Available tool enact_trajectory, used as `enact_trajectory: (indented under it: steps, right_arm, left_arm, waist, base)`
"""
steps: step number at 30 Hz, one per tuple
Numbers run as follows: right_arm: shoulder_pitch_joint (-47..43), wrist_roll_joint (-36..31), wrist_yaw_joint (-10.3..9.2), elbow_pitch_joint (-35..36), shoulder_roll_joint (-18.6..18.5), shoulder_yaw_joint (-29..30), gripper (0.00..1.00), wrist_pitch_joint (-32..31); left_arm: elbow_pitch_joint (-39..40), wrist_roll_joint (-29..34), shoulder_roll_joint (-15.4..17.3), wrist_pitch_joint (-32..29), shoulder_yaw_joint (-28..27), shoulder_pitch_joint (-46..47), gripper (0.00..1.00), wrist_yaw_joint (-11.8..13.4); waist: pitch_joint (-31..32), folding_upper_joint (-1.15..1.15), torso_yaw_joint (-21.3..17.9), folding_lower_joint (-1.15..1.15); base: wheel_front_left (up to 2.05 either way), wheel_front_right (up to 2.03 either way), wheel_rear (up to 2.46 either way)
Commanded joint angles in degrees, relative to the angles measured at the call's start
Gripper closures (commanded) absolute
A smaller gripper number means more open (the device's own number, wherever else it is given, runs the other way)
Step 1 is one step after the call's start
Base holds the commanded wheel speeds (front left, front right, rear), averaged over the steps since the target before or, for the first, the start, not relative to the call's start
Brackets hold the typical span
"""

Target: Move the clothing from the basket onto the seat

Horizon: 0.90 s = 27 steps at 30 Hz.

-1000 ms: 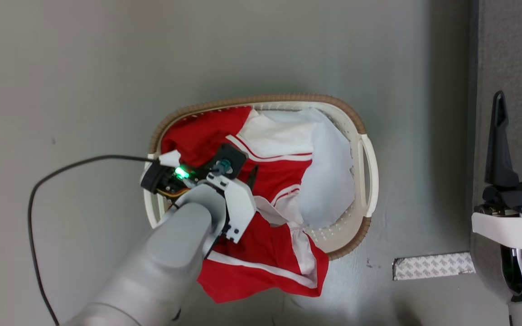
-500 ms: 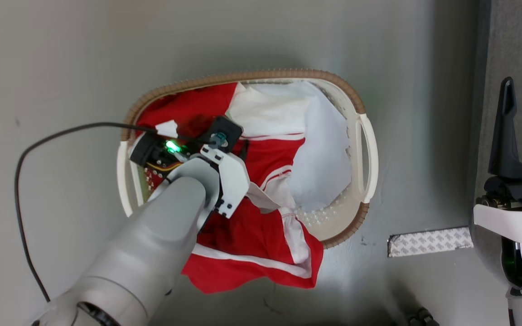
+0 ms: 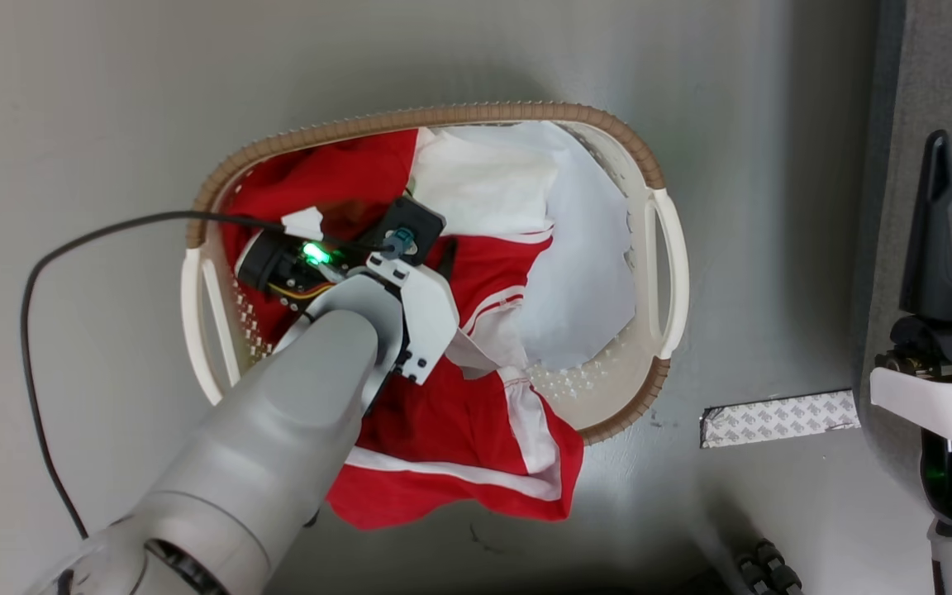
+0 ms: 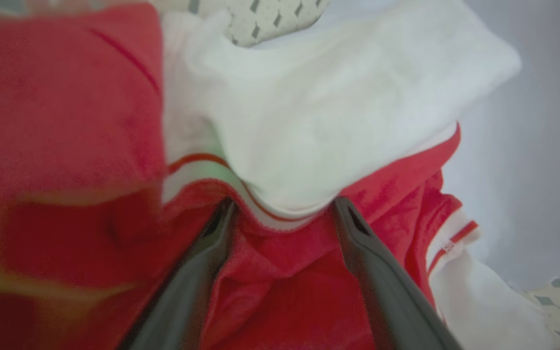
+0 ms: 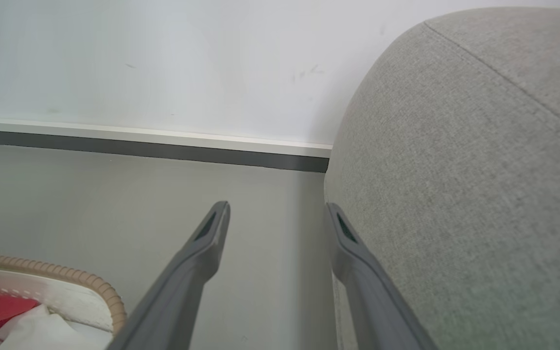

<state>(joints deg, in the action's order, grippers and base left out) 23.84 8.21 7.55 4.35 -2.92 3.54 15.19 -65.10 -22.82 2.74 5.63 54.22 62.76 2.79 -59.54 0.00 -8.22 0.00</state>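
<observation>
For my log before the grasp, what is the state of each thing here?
Basket: upright on floor.
Clothing: in it, one part hanging outside.
Sheet: in basket.
Seat: no clothing on visible part.
Left end effector: open, fingers pushed into clothing.
Right end effector: open, empty.

A smooth grey floor (image 3: 112, 99) with a dull sheen carries a few small dark scuffs. A short strip of silver-grey patterned tape (image 3: 782, 419) lies flat on it toward its right edge, close to the grey woven couch (image 5: 455, 194), whose rounded corner bears a seam. At the floor's far edge a dark skirting band (image 5: 139, 151) under a pale ledge meets a plain white wall (image 5: 163, 58), faintly marked.
</observation>
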Motion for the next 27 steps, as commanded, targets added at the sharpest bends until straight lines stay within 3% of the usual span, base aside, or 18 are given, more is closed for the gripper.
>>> enact_trajectory:
  steps: [1,4,5,6,7,8,19,27]
  right_arm:
    - [0.0,-0.3,-0.12,0.0,0.0,0.6,0.00,-0.1]
    - [-0.5,-0.6,-0.12,-0.1,0.0,0.8,0.00,-0.1]
    - [-0.6,-0.6,-0.12,-0.1,0.0,0.9,0.00,-0.1]
    - [-0.7,-0.4,-0.12,-0.1,0.0,0.9,0.00,-0.1]
    - [-0.7,-0.4,-0.13,-0.1,0.0,0.9,0.00,-0.1]
    - [-0.8,-0.5,-0.13,-0.2,0.0,0.8,0.00,-0.1]
    - [0.1,-1.4,-0.13,-1.1,0.0,1.2,0.00,-0.1]
    - [-3.0,-1.8,-0.12,-3.9,0.0,2.6,0.00,-0.1]
  left_arm:
    - [-0.1,-1.0,0.3,0.7,0.3,0.8,0.00,0.3]
    - [0.5,-1.6,0.3,1.2,0.7,1.1,0.00,0.7]
    - [0.7,-1.8,0.3,1.4,1.0,1.2,0.10,0.7]
    - [1.0,-2.0,0.3,1.8,1.2,1.2,0.27,0.8]
    - [1.2,-2.0,0.3,2.1,1.6,1.3,0.65,0.9]
    - [1.4,-2.3,0.3,2.5,1.9,1.2,0.97,0.8]
    - [4.4,-7.5,0.3,6.0,4.1,-0.6,1.00,0.3]
    - [9.3,-12.3,0.3,9.2,4.5,-6.4,1.00,-0.2]
  waist:
    - [-0.5,0.00,0.0,0.00]
    - [-0.8,0.00,0.1,0.00]
    - [-0.9,0.00,0.2,0.00]
    - [-1.0,0.00,0.2,0.00]
    - [-1.0,0.00,0.2,0.00]
    - [-1.0,0.00,0.3,0.00]
    - [2.5,0.00,2.1,0.00]
    - [12.9,0.00,5.8,0.00]
  base:
    - [0.00,0.00,0.00]
    - [0.00,0.00,0.00]
    - [0.00,0.00,0.00]
    - [0.00,0.00,0.00]
    - [0.00,0.00,0.00]
    - [0.00,0.00,0.00]
    - [0.00,0.00,0.00]
    - [0.00,0.00,0.00]
